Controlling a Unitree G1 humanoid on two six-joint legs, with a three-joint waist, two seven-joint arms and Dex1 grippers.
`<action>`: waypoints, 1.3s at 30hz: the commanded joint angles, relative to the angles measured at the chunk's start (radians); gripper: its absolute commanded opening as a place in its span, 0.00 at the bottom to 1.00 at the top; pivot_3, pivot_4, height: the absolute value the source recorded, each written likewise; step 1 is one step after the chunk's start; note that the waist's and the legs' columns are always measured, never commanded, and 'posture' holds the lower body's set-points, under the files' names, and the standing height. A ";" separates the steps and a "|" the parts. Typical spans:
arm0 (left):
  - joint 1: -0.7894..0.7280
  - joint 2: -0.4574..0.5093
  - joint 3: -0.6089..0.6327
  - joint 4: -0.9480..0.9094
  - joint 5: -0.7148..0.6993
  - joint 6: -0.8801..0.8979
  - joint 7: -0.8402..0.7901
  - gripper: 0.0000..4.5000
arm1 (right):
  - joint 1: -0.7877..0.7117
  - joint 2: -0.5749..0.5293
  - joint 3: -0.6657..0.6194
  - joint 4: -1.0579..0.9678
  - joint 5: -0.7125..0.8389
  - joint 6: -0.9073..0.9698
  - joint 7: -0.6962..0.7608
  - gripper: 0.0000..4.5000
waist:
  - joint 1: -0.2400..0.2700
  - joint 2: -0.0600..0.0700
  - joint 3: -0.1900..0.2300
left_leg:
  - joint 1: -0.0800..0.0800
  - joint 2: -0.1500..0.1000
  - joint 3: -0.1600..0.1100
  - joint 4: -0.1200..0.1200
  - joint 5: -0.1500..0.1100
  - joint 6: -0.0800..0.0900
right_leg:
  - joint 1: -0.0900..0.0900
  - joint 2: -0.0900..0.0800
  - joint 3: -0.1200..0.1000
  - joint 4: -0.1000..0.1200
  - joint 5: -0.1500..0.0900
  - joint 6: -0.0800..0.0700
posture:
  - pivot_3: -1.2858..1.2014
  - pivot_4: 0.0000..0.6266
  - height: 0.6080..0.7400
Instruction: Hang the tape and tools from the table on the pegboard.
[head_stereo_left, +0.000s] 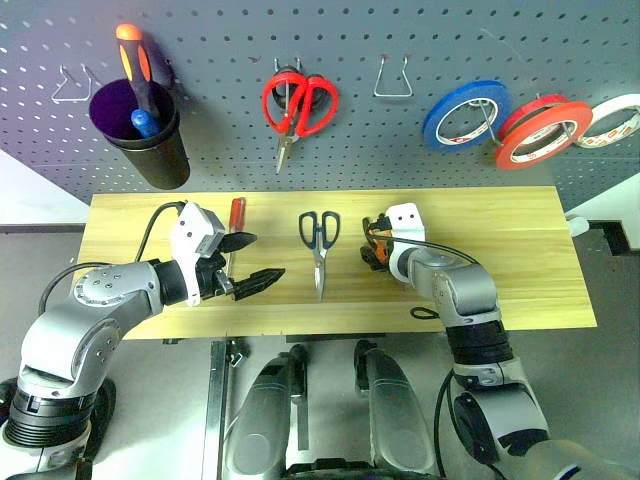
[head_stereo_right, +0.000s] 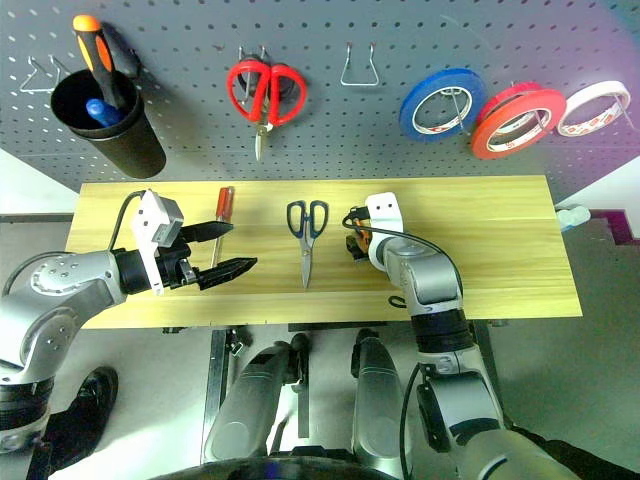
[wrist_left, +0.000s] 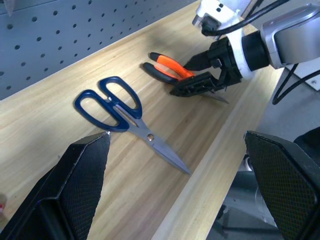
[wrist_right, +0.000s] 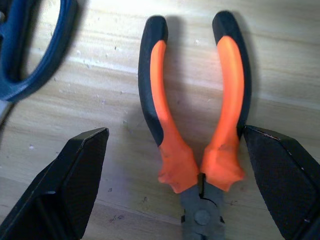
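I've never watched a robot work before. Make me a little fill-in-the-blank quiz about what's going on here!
1. The right hand, fingers open, straddles the ____ with orange-and-black handles.
2. The dark blue scissors lie flat on the ____.
3. The red tape already hangs on the pegboard between a whitish roll and a ____ roll.
4. The left hand is open and holds ____.

Missing words: pliers; table; blue; nothing
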 joint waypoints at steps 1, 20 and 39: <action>-0.003 -0.001 0.006 -0.039 -0.014 -0.011 0.004 1.00 | -0.005 0.001 0.015 0.001 -0.016 -0.021 0.005 1.00 | 0.002 0.000 0.000 | 0.000 0.000 0.000 0.000 0.000 0.000 | 0.000 0.000 0.000 0.000 0.000 0.000 | 0.53 0.68 0.66; -0.017 0.002 0.021 -0.026 -0.033 0.005 0.021 1.00 | 0.018 -0.038 0.055 0.005 -0.075 -0.051 0.039 0.48 | 0.003 0.000 0.000 | 0.000 0.000 0.000 0.000 0.000 0.000 | 0.000 0.000 -0.001 -0.001 0.000 0.000 | 0.53 0.69 0.66; -0.052 -0.014 -0.023 0.025 -0.010 -0.027 0.009 1.00 | 0.201 -0.099 -0.231 -0.362 0.291 -0.068 0.324 0.48 | 0.001 0.002 0.004 | -0.002 0.000 0.000 -0.002 0.000 0.000 | -0.001 -0.001 -0.002 -0.002 0.000 0.000 | 0.51 0.67 0.66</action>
